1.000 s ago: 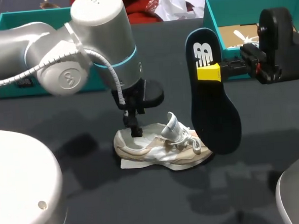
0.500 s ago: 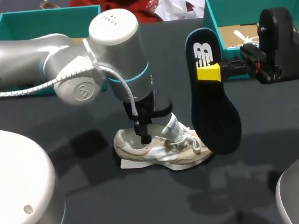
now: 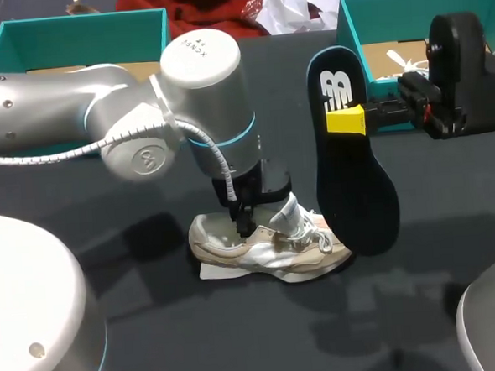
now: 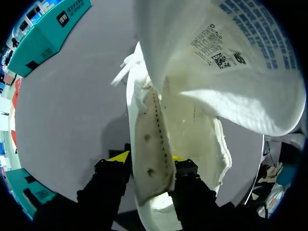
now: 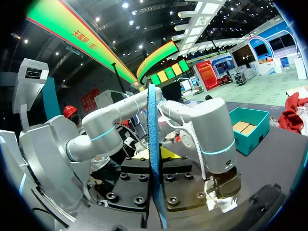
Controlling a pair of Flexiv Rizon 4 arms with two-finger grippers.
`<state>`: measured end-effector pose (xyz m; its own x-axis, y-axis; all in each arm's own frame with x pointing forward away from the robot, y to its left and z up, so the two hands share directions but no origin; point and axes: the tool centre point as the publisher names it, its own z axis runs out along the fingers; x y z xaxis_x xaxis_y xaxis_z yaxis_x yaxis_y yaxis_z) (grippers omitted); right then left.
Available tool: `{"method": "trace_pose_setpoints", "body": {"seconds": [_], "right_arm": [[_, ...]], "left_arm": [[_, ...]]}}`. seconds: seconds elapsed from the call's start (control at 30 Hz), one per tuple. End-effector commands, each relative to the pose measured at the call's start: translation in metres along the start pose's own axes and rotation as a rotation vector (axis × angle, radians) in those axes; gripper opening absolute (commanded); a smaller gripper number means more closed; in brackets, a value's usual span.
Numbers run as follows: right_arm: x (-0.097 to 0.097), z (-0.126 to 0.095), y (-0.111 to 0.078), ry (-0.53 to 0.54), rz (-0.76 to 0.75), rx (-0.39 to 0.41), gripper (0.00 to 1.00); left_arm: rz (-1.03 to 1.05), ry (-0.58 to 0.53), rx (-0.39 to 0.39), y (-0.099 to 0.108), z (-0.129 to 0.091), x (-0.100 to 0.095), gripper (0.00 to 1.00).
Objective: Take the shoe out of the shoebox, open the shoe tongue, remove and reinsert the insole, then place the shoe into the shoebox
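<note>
From your head view, the shoe (image 3: 268, 250) stands on the table (image 3: 156, 342), left gripper (image 3: 243, 226) at its collar, right gripper (image 3: 348, 119) holding the insole (image 3: 355, 179) upright beside its toe; left wrist: fingers (image 4: 111, 168) clamp the shoe's side wall; right wrist: the insole sits edge-on, pinched.

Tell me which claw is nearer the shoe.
Left. The left claw grips the shoe by its side wall. The right claw holds the insole upright, raised and off to the shoe's toe side.
</note>
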<state>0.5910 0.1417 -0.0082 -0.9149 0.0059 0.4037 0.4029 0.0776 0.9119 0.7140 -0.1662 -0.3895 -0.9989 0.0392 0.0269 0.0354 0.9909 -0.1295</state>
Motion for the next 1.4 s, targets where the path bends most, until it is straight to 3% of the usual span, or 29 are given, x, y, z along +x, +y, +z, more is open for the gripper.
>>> {"method": "trace_pose_setpoints", "body": {"seconds": [0.03,0.47,0.67,0.8,0.9,0.93,1.27,1.4], "right_arm": [[0.000,0.002,-0.001,-0.001,0.000,-0.001,0.00],[0.000,0.002,-0.001,-0.001,0.000,-0.001,0.00],[0.000,0.002,-0.001,-0.001,0.000,-0.001,0.00],[0.000,0.002,-0.001,-0.001,0.000,-0.001,0.00],[0.000,0.002,-0.001,-0.001,0.000,-0.001,0.00],[0.000,0.002,-0.001,-0.001,0.000,-0.001,0.00],[0.000,0.002,-0.001,-0.001,0.000,-0.001,0.00],[0.000,0.002,-0.001,-0.001,0.000,-0.001,0.00]], "left_arm": [[0.001,0.003,-0.006,-0.002,0.003,0.001,0.00],[0.059,0.037,0.027,-0.001,-0.014,0.005,0.00],[0.207,0.064,0.058,-0.006,-0.040,0.009,0.00],[0.425,0.082,0.080,-0.012,-0.059,0.014,0.00],[0.610,0.116,0.033,-0.015,-0.073,0.019,0.00],[0.574,0.078,0.007,-0.015,-0.077,0.021,0.00],[0.574,0.078,0.007,-0.015,-0.077,0.021,0.00],[0.850,0.043,-0.021,-0.012,-0.088,0.022,0.00]]}}
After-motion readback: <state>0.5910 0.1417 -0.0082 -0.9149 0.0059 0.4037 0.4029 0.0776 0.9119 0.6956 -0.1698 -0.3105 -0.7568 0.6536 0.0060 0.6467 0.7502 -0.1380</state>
